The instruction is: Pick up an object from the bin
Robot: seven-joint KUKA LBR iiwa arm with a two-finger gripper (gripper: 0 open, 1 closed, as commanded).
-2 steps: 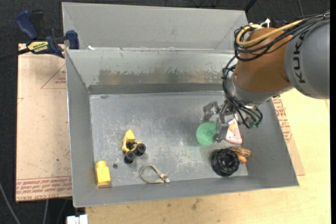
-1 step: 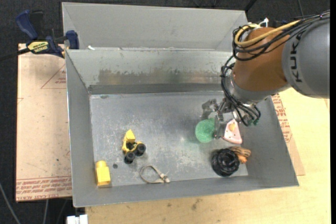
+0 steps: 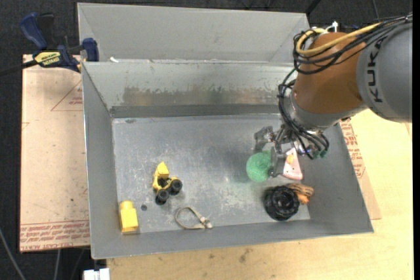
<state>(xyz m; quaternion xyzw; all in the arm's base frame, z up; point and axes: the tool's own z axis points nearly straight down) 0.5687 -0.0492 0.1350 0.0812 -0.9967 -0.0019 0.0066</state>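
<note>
My gripper [image 3: 274, 145] hangs low over the right part of the bin, under the orange-covered wrist. Just below and left of it lies a green ball [image 3: 257, 168], close to the gripper or touching it; which, I cannot tell. A white and pink piece [image 3: 293, 170] lies right beside the ball, under the gripper's right side. Nearer the front wall sits a black round thing [image 3: 281, 202] with a small orange piece [image 3: 304, 192] against its right edge.
In the front left of the bin lie a yellow toy with black wheels [image 3: 164, 183], a yellow block [image 3: 128, 216] and a bent wire loop [image 3: 191, 218]. The arm comes in over the right wall.
</note>
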